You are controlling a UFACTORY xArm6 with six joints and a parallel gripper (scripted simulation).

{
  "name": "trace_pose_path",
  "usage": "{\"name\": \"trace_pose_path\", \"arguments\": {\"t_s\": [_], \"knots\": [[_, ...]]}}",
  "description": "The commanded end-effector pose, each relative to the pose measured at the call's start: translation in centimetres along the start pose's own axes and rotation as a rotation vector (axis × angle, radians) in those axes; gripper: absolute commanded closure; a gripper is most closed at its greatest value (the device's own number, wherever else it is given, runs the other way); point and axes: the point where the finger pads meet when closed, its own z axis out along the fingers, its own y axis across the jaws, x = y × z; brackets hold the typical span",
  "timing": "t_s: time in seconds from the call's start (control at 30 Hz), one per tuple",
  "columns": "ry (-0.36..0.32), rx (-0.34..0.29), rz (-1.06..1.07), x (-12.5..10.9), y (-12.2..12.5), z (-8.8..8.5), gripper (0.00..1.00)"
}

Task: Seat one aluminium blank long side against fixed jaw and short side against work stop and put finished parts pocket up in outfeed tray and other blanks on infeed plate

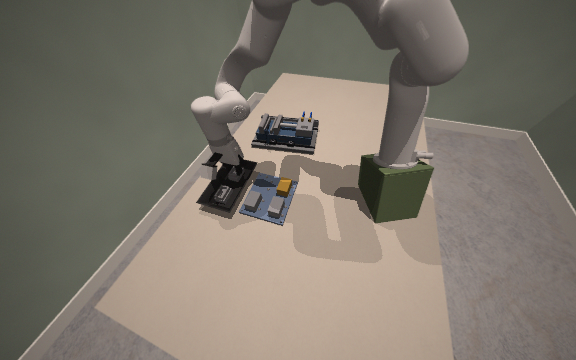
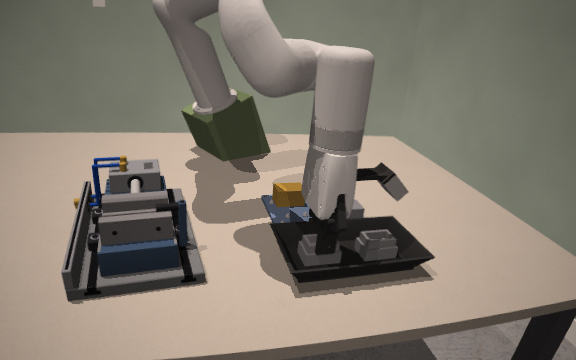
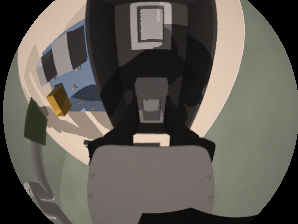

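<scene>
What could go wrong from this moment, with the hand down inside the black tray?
1. The hand is shut on a finished part in the outfeed tray; letting go unevenly may leave it leaning.
2. The second finished part sits close beside it and could be bumped when the arm lifts away.

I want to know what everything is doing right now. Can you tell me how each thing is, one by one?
gripper: shut on a finished part, down in the tray.
held finished part: low in the tray, between the fingers.
other finished part: flat in the tray, pocket up.
outfeed tray: holds both grey parts.
vise: open, no blank inside.
brass blank: on the infeed plate.
two aluminium blanks: flat on the infeed plate.
</scene>
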Motion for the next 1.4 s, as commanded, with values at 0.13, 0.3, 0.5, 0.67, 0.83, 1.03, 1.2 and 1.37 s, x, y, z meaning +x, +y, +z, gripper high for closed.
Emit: {"name": "trace_pose_path", "arguments": {"t_s": [0.13, 0.3, 0.5, 0.67, 0.83, 1.03, 1.2, 1.37], "knots": [[0.002, -0.004, 0.001, 0.04, 0.19, -0.11, 1.0], [0.002, -0.004, 0.001, 0.04, 0.19, -0.11, 1.0], [0.002, -0.004, 0.001, 0.04, 0.19, -0.11, 1.0], [0.002, -0.004, 0.001, 0.04, 0.19, -0.11, 0.31], [0.002, -0.004, 0.001, 0.04, 0.19, -0.11, 0.31], [0.002, -0.004, 0.001, 0.04, 0.19, -0.11, 0.31], [0.002, -0.004, 0.001, 0.04, 0.19, -0.11, 0.31], [0.002, -0.004, 0.001, 0.04, 0.19, -0.11, 0.31]]}}
